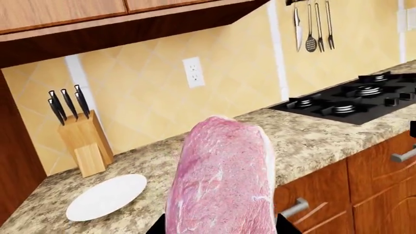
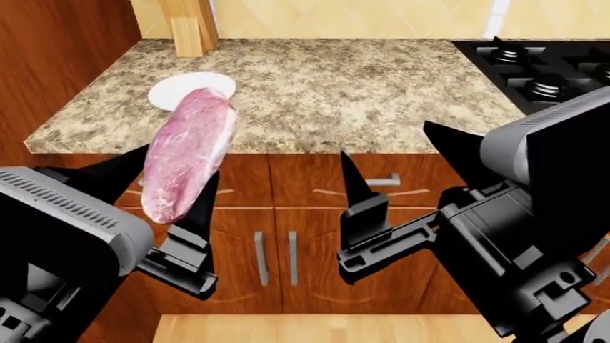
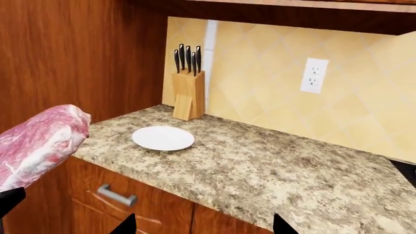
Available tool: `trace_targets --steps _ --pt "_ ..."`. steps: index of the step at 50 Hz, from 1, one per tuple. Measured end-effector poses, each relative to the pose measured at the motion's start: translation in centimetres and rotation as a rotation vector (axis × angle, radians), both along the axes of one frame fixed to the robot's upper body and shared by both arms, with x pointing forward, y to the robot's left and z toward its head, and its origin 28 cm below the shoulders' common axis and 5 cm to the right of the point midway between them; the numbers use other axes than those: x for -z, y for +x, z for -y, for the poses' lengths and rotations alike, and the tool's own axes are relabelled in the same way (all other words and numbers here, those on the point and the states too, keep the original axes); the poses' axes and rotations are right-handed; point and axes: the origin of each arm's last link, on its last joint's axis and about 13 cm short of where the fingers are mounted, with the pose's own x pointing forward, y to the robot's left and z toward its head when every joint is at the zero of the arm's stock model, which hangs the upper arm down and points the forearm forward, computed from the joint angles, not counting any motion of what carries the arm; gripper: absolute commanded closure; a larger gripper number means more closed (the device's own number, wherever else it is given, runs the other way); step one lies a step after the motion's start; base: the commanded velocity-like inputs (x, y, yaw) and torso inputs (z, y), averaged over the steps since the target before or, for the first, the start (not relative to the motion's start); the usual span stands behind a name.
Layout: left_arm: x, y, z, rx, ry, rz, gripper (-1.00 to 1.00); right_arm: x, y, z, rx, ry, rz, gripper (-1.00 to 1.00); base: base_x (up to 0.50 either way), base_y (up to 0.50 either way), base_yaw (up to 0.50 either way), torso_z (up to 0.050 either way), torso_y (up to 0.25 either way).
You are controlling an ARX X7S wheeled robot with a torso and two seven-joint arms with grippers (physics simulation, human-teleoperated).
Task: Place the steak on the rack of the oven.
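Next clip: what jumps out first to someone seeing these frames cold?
The raw pink-red marbled steak stands out first, held up off the counter in the left end effector, in front of the wooden cabinet doors. Behind it, a round white plate lies empty on the speckled granite counter, and the right end effector is open, holding nothing.

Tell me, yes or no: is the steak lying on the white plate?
No. In the head view the steak is held up between the left gripper fingers, in front of the counter edge, and the plate is bare.
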Motion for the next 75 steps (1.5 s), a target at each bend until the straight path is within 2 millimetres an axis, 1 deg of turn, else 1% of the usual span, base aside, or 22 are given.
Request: trace_targets --steps 15,24,35,56,75 --pt "-0.3 0.1 0.0 -0.005 -0.002 0.006 1.0 -0.3 0.0 0.0 0.013 -0.017 0.0 -1.0 0.0 0.0 0.0 0.0 0.0" --pt "-0.3 0.2 0.1 -0.006 0.0 0.007 1.0 -0.3 0.2 0.1 0.026 -0.036 -0.008 -1.0 -0.08 0.5 0.0 0.0 0.0" --pt "-0.9 0.1 0.0 -0.001 0.001 0.008 1.0 -0.3 0.4 0.0 0.017 -0.045 -0.02 -1.0 -0.08 0.5 0.0 0.0 0.0" --pt "-2.0 -0.2 0.0 0.003 0.018 0.011 1.0 -1.9 -0.5 0.0 0.02 -0.084 -0.035 -1.0 -0.08 0.5 0.0 0.0 0.0" --pt "-2.2 -0.4 0.0 0.008 0.025 0.0 1.0 -2.7 -0.9 -0.1 0.022 -0.11 -0.042 -1.0 -0.08 0.5 0.0 0.0 0.0"
